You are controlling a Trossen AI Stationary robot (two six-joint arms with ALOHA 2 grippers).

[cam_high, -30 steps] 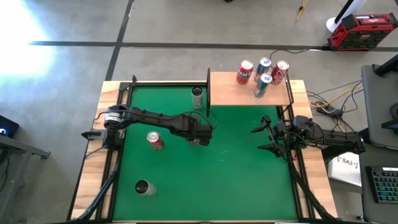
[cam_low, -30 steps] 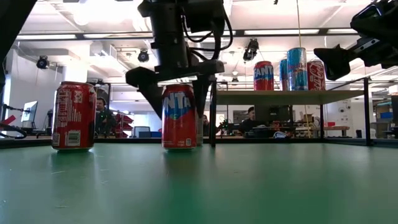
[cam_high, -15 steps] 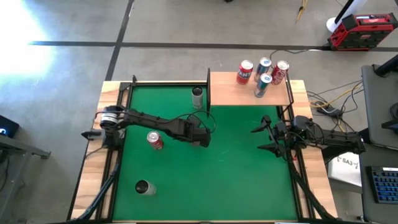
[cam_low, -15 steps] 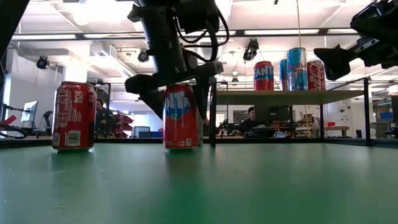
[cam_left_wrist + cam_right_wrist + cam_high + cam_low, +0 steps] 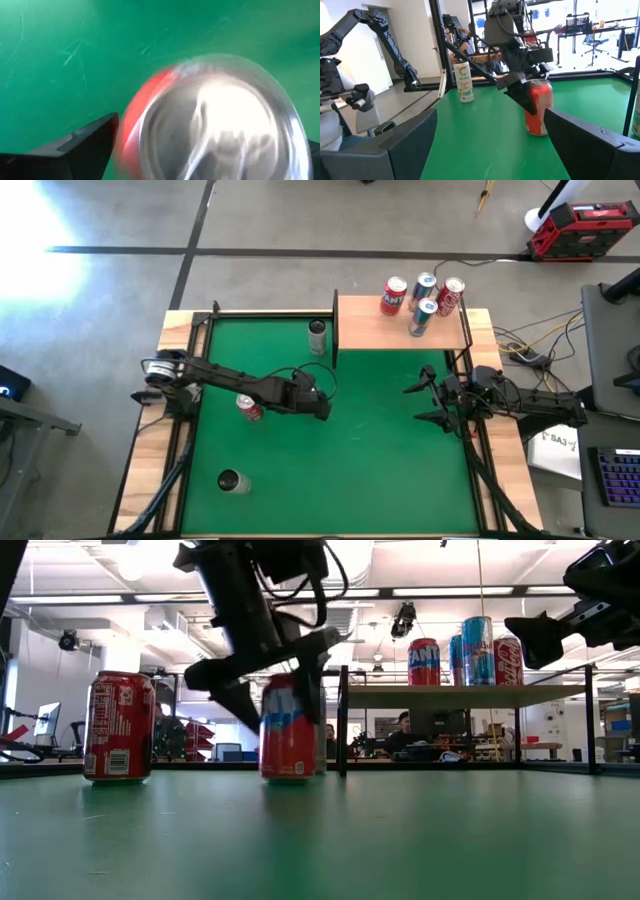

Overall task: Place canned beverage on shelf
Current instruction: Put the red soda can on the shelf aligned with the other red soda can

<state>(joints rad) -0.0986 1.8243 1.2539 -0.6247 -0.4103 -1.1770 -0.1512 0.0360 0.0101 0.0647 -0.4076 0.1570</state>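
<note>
My left claw point(image 5: 268, 690) is spread wide around the top of a red can point(image 5: 287, 727) standing on the green mat point(image 5: 380, 450); its fingers seem not to be gripping, though the wrist view is smeared. My right claw point(image 5: 428, 402) waits open near the mat's right edge. The shelf point(image 5: 375, 330) at the far corner carries four cans.

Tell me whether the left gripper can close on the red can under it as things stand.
Probably yes. The left gripper hangs open right over the red can, one finger on each side of its top, with nothing else between them; the can stands upright on the mat.
</note>
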